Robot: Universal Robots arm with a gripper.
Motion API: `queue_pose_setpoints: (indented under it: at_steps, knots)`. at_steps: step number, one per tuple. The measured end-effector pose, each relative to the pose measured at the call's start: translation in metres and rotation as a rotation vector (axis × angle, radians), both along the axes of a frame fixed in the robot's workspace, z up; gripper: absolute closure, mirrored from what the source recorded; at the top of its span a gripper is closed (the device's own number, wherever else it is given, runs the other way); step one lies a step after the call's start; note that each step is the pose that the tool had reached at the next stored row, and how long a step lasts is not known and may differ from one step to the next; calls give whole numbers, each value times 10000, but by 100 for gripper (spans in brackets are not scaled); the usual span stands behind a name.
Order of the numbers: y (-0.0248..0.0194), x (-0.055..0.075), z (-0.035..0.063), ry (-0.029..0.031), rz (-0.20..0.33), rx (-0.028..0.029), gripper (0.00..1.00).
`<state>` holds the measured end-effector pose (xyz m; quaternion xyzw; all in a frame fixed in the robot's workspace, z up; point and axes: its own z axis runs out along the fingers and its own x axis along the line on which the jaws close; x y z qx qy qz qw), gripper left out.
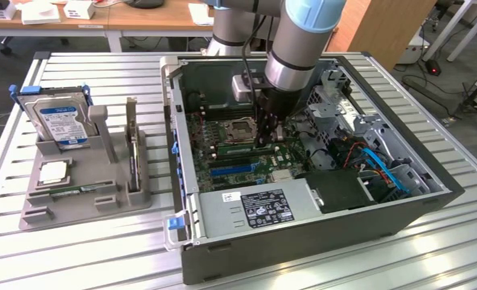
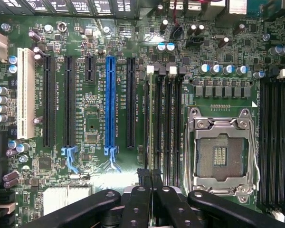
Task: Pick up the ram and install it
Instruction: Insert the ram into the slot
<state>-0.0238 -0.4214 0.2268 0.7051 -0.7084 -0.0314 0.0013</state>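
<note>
Gripper (image 1: 264,142) reaching down into the open computer case (image 1: 303,254), its fingers drawn narrow, almost together, over the memory slots just beside the empty processor socket (image 2: 221,154). The ram (image 2: 152,118) is standing edge-on in the slot of that bank farthest from the socket, running out from the fingertips; whether they are pinching it cannot be told. The exterior view is showing a grey tray (image 1: 81,210) well apart from the socket, carrying a hard drive (image 1: 60,121) and a processor chip (image 1: 53,173). The wrist view is showing a blue expansion slot (image 2: 110,102) beyond the ram.

The tool (image 2: 150,174) hangs above the motherboard (image 1: 250,164) inside the case (image 1: 303,241).
</note>
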Motion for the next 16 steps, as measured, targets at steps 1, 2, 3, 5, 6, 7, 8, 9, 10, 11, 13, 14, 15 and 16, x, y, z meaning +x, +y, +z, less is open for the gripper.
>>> queue_pose_setpoints:
  at_steps: [1,2,3,5,6,7,8,9,10,11,13,14,15,16]
  knots:
    - [0,0,-5,0,0,0,89]
    - [0,0,-8,0,0,0,89]
    - [0,0,-11,0,0,-2,89]
    - [0,0,-11,1,0,-2,89]
    - [0,0,-11,1,0,-2,89]
    - [0,0,-12,0,0,0,89]
    - [0,0,-12,0,0,-1,89]
    - [0,0,-12,0,0,0,89]
    - [0,0,-12,0,0,0,89]
    - [0,0,-12,0,0,0,89]
    - [0,0,-12,0,0,0,83]
    - [0,0,-12,0,0,0,83]
    - [0,0,-12,0,0,1,83]
    - [0,0,-12,0,0,0,76]
